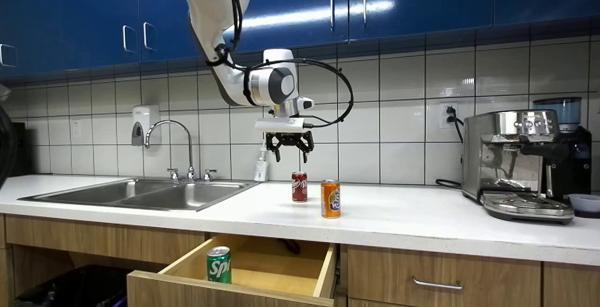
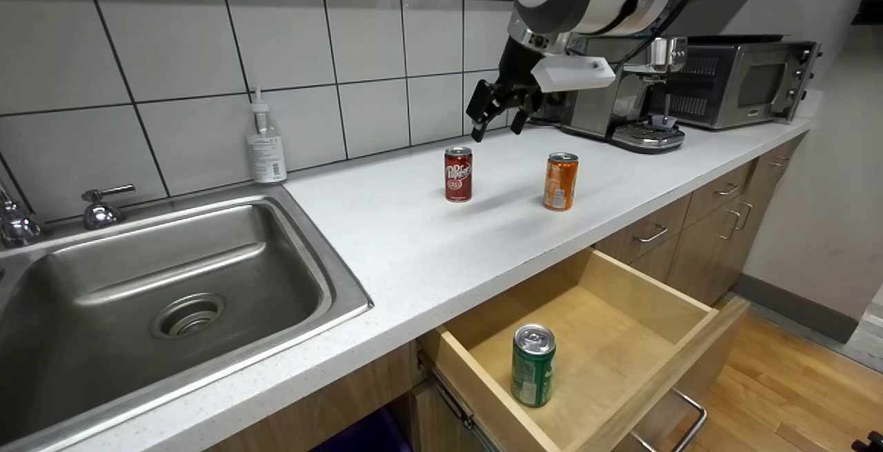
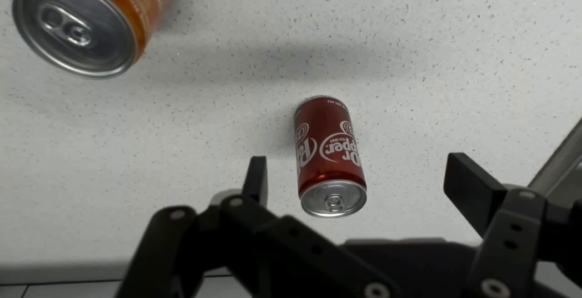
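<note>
Sprite can (image 1: 219,265), a smooth green metal cylinder, already stands inside the pulled-out, pale wooden drawer (image 1: 276,279), below and left of the gripper (image 1: 291,158) in an exterior view. The gripper hangs with blocky black fingers (image 3: 470,189) spread wide, holding nothing. Beneath it, untouched, the glossy red Dr Pepper can (image 1: 299,187) stands upright on the speckled white countertop (image 3: 454,84); to the gripper's lower right stands the orange Fanta can (image 1: 331,199), also ungripped.

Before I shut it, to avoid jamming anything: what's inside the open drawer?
Inside the drawer, a green Sprite can stands upright. Farther back, a dark object shows, too unclear to name. The countertop covers the rear; anything there cannot be seen.
</note>
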You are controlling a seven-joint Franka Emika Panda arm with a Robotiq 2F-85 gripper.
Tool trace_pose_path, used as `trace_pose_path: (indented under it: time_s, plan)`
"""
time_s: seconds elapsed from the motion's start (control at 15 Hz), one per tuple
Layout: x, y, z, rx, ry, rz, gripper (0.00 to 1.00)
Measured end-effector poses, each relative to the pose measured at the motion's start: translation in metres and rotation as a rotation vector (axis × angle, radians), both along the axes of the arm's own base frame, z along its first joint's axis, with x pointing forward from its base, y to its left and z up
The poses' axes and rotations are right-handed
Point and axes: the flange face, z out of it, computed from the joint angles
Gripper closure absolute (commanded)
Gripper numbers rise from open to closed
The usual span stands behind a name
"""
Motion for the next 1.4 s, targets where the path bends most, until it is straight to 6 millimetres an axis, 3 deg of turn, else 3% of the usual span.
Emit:
trace_pose_path:
  time_s: [0.33,0.6,1.07,1.4]
  plan:
    - [0.0,0.0,-0.001,0.0,0.001,0.0,0.0]
    - [0.004,-0.002,-0.013,0.0,0.012,-0.003,0.0]
    - [0.033,-0.008,-0.045,0.0,0.018,-0.006,0.0]
    - [0.051,0.0,-0.049,0.004,-0.002,0.012,0.0]
